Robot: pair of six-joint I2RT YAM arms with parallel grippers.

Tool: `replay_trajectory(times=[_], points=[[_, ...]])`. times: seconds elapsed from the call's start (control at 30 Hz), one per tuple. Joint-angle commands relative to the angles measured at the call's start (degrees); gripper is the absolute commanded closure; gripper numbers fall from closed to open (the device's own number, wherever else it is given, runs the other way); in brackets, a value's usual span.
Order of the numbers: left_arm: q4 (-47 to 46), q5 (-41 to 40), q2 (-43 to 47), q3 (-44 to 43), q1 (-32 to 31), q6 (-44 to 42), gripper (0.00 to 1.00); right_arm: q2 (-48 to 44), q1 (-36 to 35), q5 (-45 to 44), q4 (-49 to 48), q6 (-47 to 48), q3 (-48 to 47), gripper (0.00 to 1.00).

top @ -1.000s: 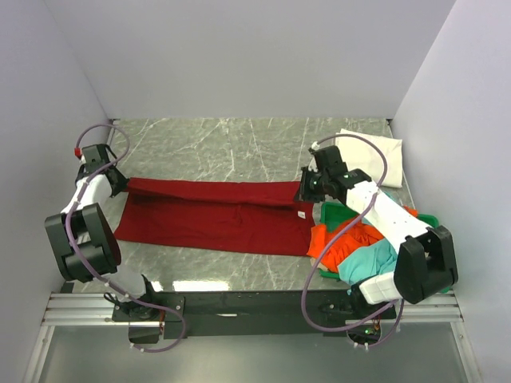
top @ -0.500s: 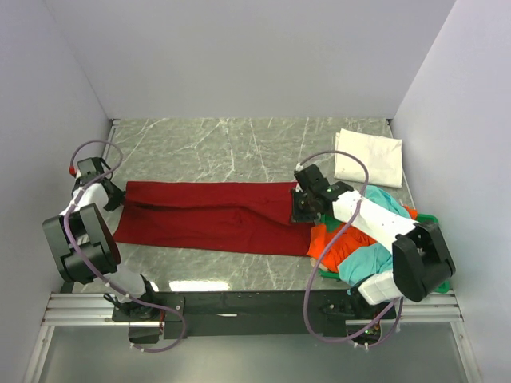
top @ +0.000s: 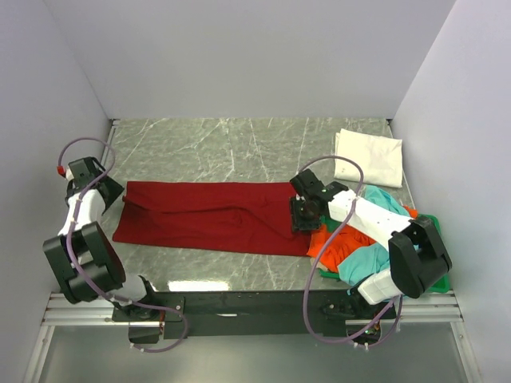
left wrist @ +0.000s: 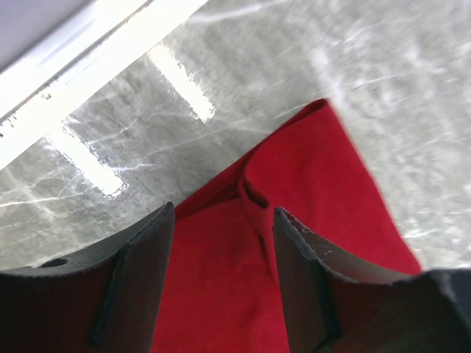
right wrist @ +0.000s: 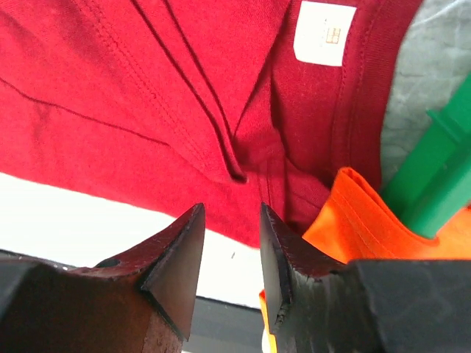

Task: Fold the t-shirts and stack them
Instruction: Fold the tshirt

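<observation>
**Red shirt spread flat, both end effectors open above its ends**

Dark red t-shirt [top: 207,217] lies stretched out across the grey marbled worktop [top: 223,148], folded lengthwise into a long band that runs from the left wall side to the pile of clothes on the right.

At the left end, the left end effector [top: 108,191] hangs over the shirt's corner. In the left wrist view its fingers [left wrist: 140,272] stand well apart, and the left end effector [left wrist: 222,213] has hold of nothing: the red cloth [left wrist: 324,191] lies on the worktop [left wrist: 294,73] below the gap, with a small raised fold at its edge.

At the right end, the right end effector [top: 303,214] sits over the collar end of the shirt. The right wrist view shows the right end effector [right wrist: 230,209] with its jaws moderately parted and nothing between them; a crease in the red fabric [right wrist: 110,88] lies beneath the gap, and a white label [right wrist: 324,33] shows near the collar.

Just right of that, the orange t-shirt [top: 339,243] lies crumpled, touching the red shirt's end, with the teal t-shirt [top: 371,259] bunched beside it on the green tray [top: 433,218]. Orange cloth [right wrist: 360,213] and the tray's edge [right wrist: 434,184] also appear in the right wrist view.

In the far right corner, the white t-shirt [top: 367,157] lies folded on its own.
</observation>
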State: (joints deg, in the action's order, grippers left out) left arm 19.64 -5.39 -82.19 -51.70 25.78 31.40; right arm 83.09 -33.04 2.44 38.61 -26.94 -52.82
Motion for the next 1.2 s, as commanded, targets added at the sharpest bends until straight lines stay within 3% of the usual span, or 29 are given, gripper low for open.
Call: replay_trajectory(times=[0.0,0.33,0.57,0.8,1.17], points=[[-0.39,-0.94,4.67,-0.59,-0.38,1.47,0.38,-2.14,-0.27,-1.03,2.7,1.62,-5.7,0.57],[-4.34,-0.51,12.94,1.95,-1.87,3.76,0.37,10.58,-0.19,2.66,-2.74,4.44,-19.07,0.59],[-9.26,4.85,5.47,-0.15,-9.43,3.67,0.37,20.0,-0.19,4.51,-7.32,6.02,-26.63,0.6],[-4.97,7.15,-4.89,-2.7,-9.61,5.34,0.37,27.82,-0.1,5.47,-9.52,6.29,-32.34,0.6],[-5.4,6.18,-5.43,3.45,-8.2,5.34,0.37,31.61,-0.19,4.86,-10.04,6.2,-32.97,0.6]])
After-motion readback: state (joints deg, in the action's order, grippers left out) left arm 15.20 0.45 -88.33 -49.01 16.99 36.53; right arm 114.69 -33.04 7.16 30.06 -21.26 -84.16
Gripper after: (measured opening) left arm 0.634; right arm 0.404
